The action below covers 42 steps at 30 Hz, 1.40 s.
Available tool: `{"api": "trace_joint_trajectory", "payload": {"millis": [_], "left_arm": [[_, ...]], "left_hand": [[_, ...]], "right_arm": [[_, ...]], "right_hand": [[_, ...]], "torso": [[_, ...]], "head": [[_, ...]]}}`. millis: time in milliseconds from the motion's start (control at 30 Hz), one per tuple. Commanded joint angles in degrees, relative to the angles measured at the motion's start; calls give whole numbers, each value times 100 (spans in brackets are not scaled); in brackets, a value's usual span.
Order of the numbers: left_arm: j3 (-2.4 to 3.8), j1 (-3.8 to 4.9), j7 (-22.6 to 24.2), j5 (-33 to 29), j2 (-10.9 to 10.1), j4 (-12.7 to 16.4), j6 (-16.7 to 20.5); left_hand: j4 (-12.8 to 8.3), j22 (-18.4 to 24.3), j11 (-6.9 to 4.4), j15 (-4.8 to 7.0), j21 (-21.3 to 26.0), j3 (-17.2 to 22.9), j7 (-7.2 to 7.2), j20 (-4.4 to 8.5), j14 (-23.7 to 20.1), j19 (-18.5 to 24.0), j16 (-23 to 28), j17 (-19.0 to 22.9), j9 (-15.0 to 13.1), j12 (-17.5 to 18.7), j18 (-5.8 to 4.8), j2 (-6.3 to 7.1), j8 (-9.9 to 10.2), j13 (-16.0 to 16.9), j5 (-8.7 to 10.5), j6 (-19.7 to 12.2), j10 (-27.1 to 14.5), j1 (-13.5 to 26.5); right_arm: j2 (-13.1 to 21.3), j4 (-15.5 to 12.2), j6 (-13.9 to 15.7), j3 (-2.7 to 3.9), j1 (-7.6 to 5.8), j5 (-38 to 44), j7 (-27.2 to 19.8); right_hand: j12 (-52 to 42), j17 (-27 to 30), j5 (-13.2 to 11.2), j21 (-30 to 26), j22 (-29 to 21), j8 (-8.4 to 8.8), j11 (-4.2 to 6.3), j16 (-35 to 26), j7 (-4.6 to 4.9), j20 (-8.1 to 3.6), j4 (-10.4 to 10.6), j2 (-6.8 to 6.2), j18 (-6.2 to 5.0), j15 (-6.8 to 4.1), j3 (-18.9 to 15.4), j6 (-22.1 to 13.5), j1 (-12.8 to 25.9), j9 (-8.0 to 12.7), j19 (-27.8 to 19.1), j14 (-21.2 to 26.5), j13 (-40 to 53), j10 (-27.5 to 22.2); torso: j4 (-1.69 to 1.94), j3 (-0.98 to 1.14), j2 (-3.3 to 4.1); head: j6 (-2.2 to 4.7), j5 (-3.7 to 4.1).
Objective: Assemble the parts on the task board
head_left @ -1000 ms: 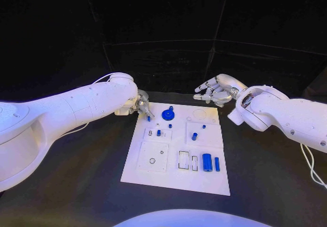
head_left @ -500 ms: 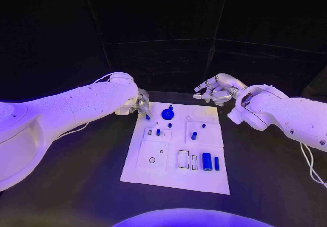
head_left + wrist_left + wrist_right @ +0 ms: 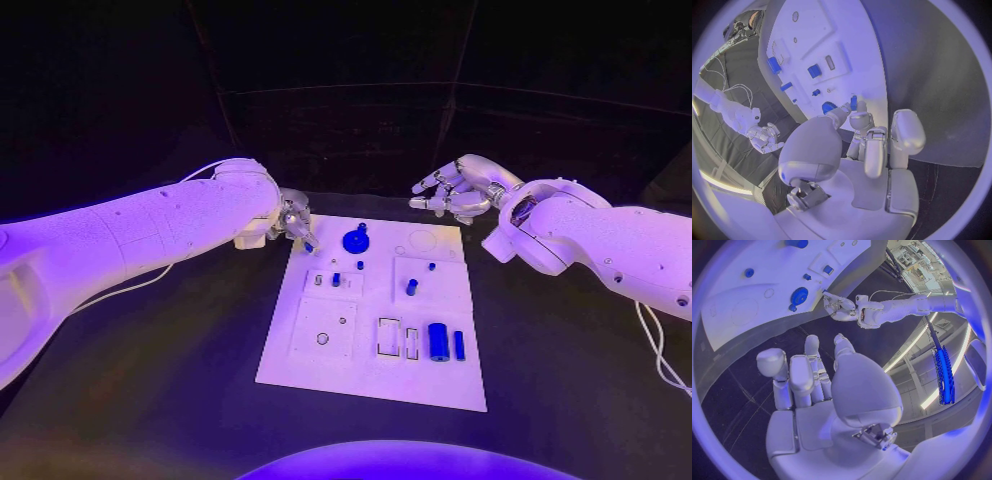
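Note:
The white task board (image 3: 326, 352) lies in the middle of the black table. My left hand (image 3: 294, 222) hovers at the board's far left corner and pinches a small blue peg (image 3: 309, 246) between thumb and a finger; the left wrist view shows that peg (image 3: 853, 103) at the fingertips over the board (image 3: 848, 55). A round blue disc (image 3: 355, 241) sits just right of it. My right hand (image 3: 454, 194) hangs above the far right corner, fingers apart and holding nothing. In the right wrist view, this hand (image 3: 811, 377) is off the board (image 3: 742, 310).
Small blue pegs (image 3: 411, 287) stand in the board's middle blocks. A thick blue cylinder (image 3: 437, 342) and a thin blue rod (image 3: 459, 346) lie near the board's front right. Bare black table lies on both sides of the board.
My left hand with the blue peg has edged slightly left and away at the board's far corner. The right hand has stayed where it was.

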<state>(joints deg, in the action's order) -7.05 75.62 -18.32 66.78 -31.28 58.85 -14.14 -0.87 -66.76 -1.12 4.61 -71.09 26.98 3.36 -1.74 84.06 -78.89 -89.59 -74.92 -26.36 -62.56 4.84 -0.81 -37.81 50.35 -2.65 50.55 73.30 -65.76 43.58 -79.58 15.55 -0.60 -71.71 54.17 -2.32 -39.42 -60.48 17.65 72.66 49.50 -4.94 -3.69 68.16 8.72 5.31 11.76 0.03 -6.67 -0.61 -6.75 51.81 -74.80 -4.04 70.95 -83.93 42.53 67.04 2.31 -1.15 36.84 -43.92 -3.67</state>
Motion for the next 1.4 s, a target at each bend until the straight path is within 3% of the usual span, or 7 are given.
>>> {"api": "trace_joint_trajectory", "payload": {"millis": [33, 267, 533, 633, 867, 1400], "left_arm": [[0, 4, 53, -474, -213, 396, 862], [-7, -44, 87, -672, -608, 1059, 1414], [-16, -248, 121, -577, -912, 1596, 1896], [-19, -339, 123, -454, -966, 1702, 1949], [-45, -473, 106, -129, -1069, 1864, 1793], [-58, -524, 42, 202, -1085, 1930, 1178]], "left_hand": [[-634, 4, -2, -10, 7, 659, -19, -11, 569, -32, 14, -1401, -11, 12, 67, -20, -26, -28, -33, -38, 16, 57], [-657, -28, -10, -2, -14, 753, -26, -5, 571, -49, 9, -1410, -25, 7, 61, 18, -62, -25, -37, -44, 31, 81], [-668, -54, -16, 3, -33, 816, -33, 0, 574, -64, 2, -1424, -37, -16, 56, 56, -94, -3, -37, -39, 57, 108], [-671, -61, -19, 6, -38, 836, -36, 2, 575, -69, 0, -1428, -41, -16, 55, 68, -103, -4, -37, -37, 62, 114], [-679, -52, -22, 9, -30, 871, -38, 5, 573, -67, 6, -1416, -44, -6, 58, 80, -113, -21, -38, -42, 60, 118], [-688, -69, -24, 13, -41, 925, -39, 9, 576, -76, -1, -1429, -52, -28, 54, 95, -133, 11, -41, -42, 78, 128]], "right_arm": [[8, 9, -29, 4, -11, 8, -49], [13, 32, -32, 3, -11, 3, -48], [-3, 61, -43, 2, -11, 1, -49], [-7, 67, -56, 2, -10, 1, -49], [0, 75, -66, 1, -10, 1, -43], [-12, 96, -101, 1, -9, 1, -62]], "right_hand": [[23, 2, 41, -36, -7, -4, 4, -22, 12, -4, -2, 59, -77, -30, -38, 34, 18, 6, -49, -33, -9, -47], [23, 3, 45, -37, -10, -4, 4, -23, 12, -4, -1, 60, -78, -30, -39, 34, 19, 6, -50, -33, -9, -48], [23, 3, 57, -39, -10, -4, 3, -25, 13, -5, 5, 59, -78, -30, -46, 34, 22, 6, -49, -34, -11, -49], [23, 3, 57, -39, -10, -4, 3, -25, 13, -5, 5, 59, -78, -30, -46, 34, 22, 6, -49, -34, -11, -49], [23, 4, 62, -41, -14, -4, 3, -27, 13, -5, 8, 59, -78, -30, -50, 34, 24, 6, -51, -34, -12, -49], [22, -5, 69, -43, -17, -4, 3, -22, 14, -5, 14, 59, -79, -29, -57, 33, 29, 6, -51, -36, -14, -50]], "torso": [[15, -8, -9], [26, 0, -20], [41, -15, -22], [37, -8, -21], [34, -5, -22], [36, -5, -17]], "head": [[-5, 15], [-22, -3], [-39, -3], [-42, -13], [-55, -5], [-78, -25]]}}
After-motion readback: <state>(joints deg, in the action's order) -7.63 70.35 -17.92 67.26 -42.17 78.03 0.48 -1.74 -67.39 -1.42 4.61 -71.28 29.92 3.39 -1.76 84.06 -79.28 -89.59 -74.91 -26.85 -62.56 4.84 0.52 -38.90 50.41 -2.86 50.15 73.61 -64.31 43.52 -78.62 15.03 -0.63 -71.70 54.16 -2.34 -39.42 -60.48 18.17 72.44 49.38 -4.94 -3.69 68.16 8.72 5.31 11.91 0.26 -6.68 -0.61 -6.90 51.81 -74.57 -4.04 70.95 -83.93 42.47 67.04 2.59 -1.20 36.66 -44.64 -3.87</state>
